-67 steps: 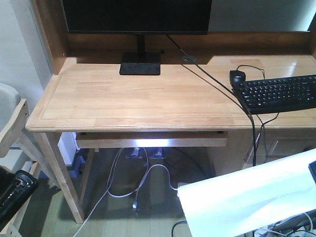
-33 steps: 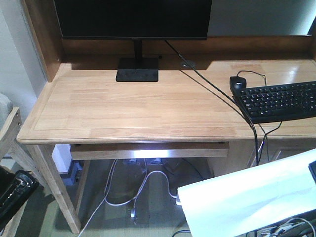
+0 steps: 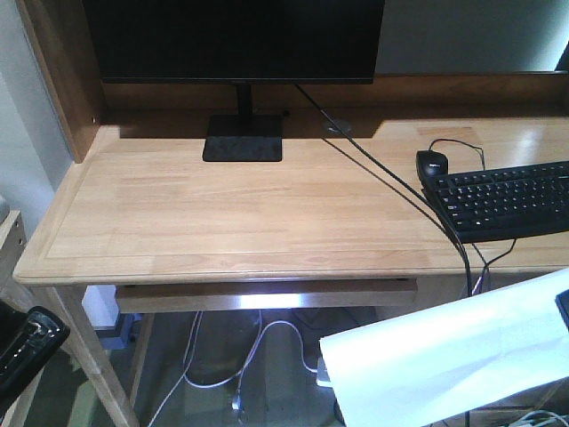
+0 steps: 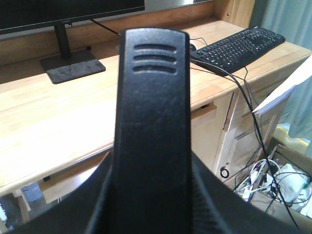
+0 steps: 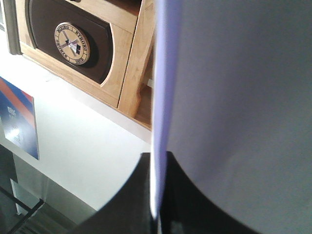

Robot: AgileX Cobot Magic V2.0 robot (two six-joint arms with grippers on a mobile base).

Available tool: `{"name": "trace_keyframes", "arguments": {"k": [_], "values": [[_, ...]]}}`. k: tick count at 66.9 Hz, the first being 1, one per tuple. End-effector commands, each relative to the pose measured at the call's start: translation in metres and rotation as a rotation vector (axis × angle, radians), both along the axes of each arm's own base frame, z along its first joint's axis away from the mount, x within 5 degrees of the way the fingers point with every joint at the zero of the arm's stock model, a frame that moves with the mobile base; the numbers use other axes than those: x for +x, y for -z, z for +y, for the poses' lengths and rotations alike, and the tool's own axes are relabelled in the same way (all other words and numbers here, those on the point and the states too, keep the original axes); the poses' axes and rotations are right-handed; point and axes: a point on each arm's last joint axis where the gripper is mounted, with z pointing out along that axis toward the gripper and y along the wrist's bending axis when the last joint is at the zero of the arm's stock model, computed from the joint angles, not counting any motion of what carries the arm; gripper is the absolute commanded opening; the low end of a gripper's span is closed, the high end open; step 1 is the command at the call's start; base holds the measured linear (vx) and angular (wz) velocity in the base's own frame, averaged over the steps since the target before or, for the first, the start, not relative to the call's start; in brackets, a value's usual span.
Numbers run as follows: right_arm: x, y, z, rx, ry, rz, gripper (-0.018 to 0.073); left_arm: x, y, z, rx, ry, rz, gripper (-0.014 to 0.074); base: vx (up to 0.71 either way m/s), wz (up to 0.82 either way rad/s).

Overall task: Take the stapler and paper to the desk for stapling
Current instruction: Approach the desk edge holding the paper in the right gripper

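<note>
Currently: left gripper (image 4: pixel 151 200) clamps stapler (image 4: pixel 151 112), long axis aimed at desk (image 3: pixel 249 209) ahead; right gripper (image 5: pixel 157 192) pinches paper (image 3: pixel 444 356) by edge; both short of desk's front.

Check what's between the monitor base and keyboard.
Front view: a black cable crosses bare desk wood between monitor base and keyboard; the mouse sits at the keyboard's corner.

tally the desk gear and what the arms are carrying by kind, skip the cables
monitor: 1
keyboard: 1
mouse: 1
stapler: 1
paper: 1
total: 5
</note>
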Motion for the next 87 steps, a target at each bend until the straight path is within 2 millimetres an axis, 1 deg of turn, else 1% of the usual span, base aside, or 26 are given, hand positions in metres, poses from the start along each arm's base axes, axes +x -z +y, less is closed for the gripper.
{"name": "trace_keyframes", "arguments": {"k": [1,87], "values": [[-0.0016,-0.0037,0.0010,0.012,-0.016,-0.049,-0.0005,0.0009,-0.0198,-0.0007,-0.084,0.000,-0.113,-0.0007,0.11,-0.01],[-0.0016,-0.0036,0.0010,0.011,-0.016,-0.048,-0.0005,0.0009,-0.0198,-0.0007,-0.084,0.000,-0.113,-0.0007,0.09,0.00]]}}
